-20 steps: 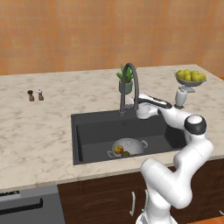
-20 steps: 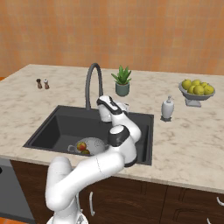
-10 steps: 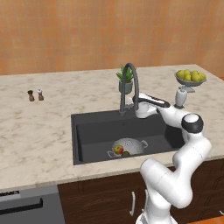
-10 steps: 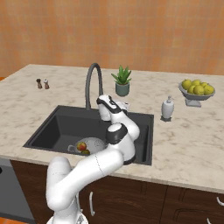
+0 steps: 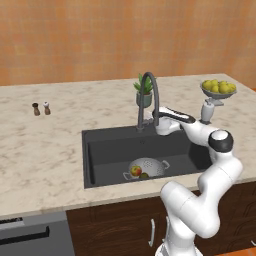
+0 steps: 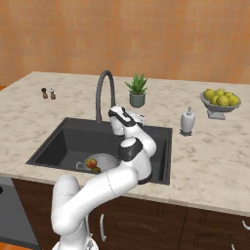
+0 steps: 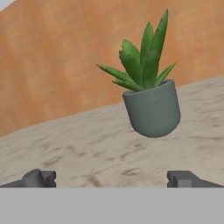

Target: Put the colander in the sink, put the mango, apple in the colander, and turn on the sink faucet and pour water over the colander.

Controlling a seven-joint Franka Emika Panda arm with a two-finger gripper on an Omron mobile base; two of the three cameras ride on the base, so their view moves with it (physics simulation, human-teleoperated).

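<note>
The colander (image 5: 146, 168) sits on the floor of the sink (image 5: 110, 150) with one apple (image 5: 135, 171) and one mango (image 5: 144, 175) inside, so both placing steps look done. No water runs from the single sink faucet (image 5: 149, 95); turning it on remains. The pincer (image 5: 161, 124) hovers beside the faucet base, fingertips (image 7: 40, 178) apart and empty, facing one potted plant (image 7: 151, 100) on the tabletop (image 5: 45, 145).

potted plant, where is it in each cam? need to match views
Left base view: potted plant upper centre, on the counter just behind the sink faucet.
Right base view: potted plant upper centre, on the counter to the right of the faucet's arch.
Hand view: potted plant right of centre, large, tilted in frame.
Shared landmark: the faucet, in both base views.
</note>
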